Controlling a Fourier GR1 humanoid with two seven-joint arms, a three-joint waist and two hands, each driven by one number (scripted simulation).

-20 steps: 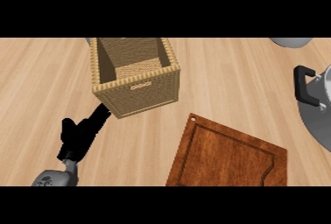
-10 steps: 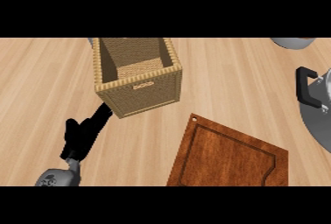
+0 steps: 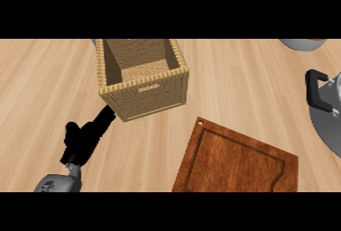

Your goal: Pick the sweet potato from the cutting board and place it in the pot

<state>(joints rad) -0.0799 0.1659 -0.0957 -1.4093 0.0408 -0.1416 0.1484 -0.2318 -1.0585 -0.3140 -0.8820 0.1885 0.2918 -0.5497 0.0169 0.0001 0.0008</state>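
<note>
Left hand by the basket, board and pot to the right

The left hand (image 3: pixel 83 142) lies at 8 o'clock, its fingers straight and together, pointing towards 1 o'clock, with the tips just beside the near corner of the wicker basket (image 3: pixel 146 97) at 11 o'clock. The cutting board (image 3: pixel 233 162) is at 5 o'clock and the pot (image 3: pixel 328 124) at 3 o'clock. The sweet potato is out of sight.

The light, pale-grained wooden surface (image 3: pixel 40 81) carries a tall rectangular woven wicker basket (image 3: pixel 149 92), open at the top, left of centre. Below and to its right, apart from it, a dark reddish-brown wooden cutting board (image 3: pixel 233 162) lies flat and skewed. A grey metal pot with a black handle (image 3: pixel 325 124) is cut off by the right edge. A grey rounded object (image 3: pixel 303 43) sits at the top right corner.
</note>
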